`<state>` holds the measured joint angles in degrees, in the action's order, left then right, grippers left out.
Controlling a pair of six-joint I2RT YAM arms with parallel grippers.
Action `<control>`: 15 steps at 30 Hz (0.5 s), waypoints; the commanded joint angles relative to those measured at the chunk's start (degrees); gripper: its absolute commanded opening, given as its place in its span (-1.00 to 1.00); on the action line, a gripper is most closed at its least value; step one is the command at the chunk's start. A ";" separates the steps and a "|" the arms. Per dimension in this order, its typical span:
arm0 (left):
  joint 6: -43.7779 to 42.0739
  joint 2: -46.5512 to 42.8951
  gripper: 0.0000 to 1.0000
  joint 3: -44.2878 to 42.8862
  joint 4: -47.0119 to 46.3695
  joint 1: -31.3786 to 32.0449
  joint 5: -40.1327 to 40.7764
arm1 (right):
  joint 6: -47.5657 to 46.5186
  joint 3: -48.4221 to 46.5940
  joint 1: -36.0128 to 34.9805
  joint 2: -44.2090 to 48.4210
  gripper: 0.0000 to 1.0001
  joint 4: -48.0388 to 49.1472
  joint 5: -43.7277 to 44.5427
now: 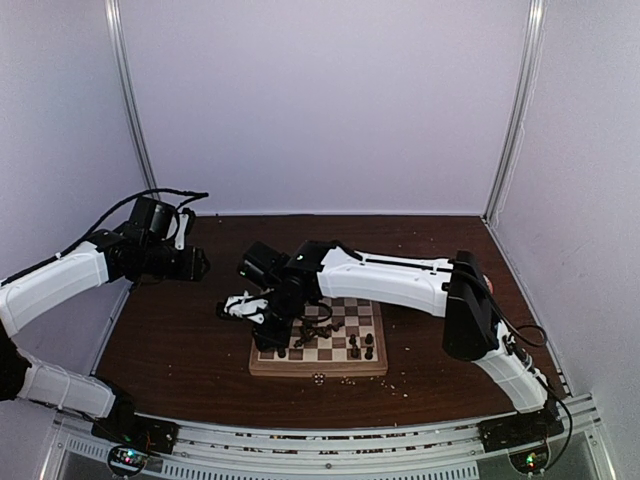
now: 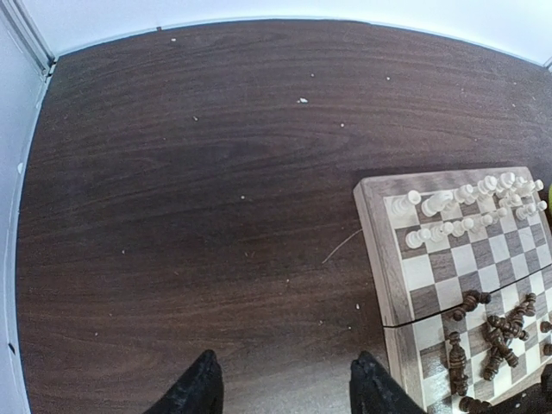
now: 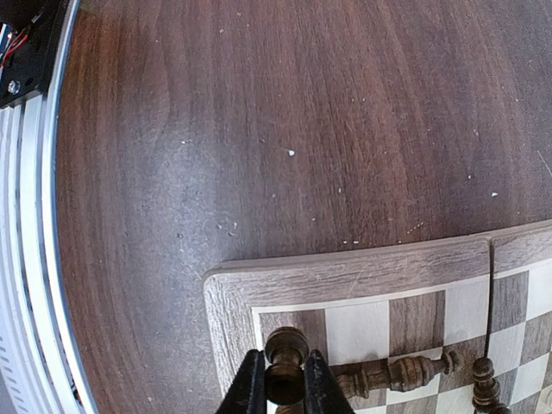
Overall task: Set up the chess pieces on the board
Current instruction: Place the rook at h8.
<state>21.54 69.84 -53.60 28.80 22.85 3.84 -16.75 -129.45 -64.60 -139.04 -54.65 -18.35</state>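
Holding one dark brown piece (image 3: 286, 343) upright on the corner dark square: right gripper (image 3: 284, 371), jaws narrow and pinched on the piece from both sides, at the near-left corner of the board (image 3: 345, 280).

- Board: one, lying toward the near edge of the table (image 2: 172, 172), about midway along it.
- Right wrist view: three dark figures countable. One is held, one lies on its side just beside it, and one lies further along the left edge.
- Dark pieces (image 2: 493, 336): a tangle lying on the board's near half, too jumbled for a firm count.
- Cream pieces (image 2: 466, 207): two crowded rows along the board's far edge, count uncertain. They show only in the left wrist view; from above the right arm (image 1: 390, 280) covers them.
- Left gripper (image 2: 285, 358): one, jaws wide with nothing between them, over bare wood left of the board and well apart from every piece.
- Crumbs (image 3: 291, 153): pale specks scattered over the table, uncounted.
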 commanded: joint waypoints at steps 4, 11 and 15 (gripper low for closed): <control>-0.58 0.63 0.07 -0.63 -1.30 -0.44 -1.17 | -0.73 0.43 -0.36 -1.78 -0.80 -0.54 1.00; -0.54 0.77 0.07 -0.49 -1.46 -0.40 -1.69 | -0.91 0.86 -0.44 -2.31 -0.79 -0.65 1.21; -0.49 1.06 0.07 -0.54 -1.63 -0.39 -1.95 | -0.91 0.86 -0.38 -2.26 -0.77 -0.67 1.27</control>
<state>21.54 70.24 -53.60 28.77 22.85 2.74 -16.80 -129.03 -64.64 -140.38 -54.72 -18.00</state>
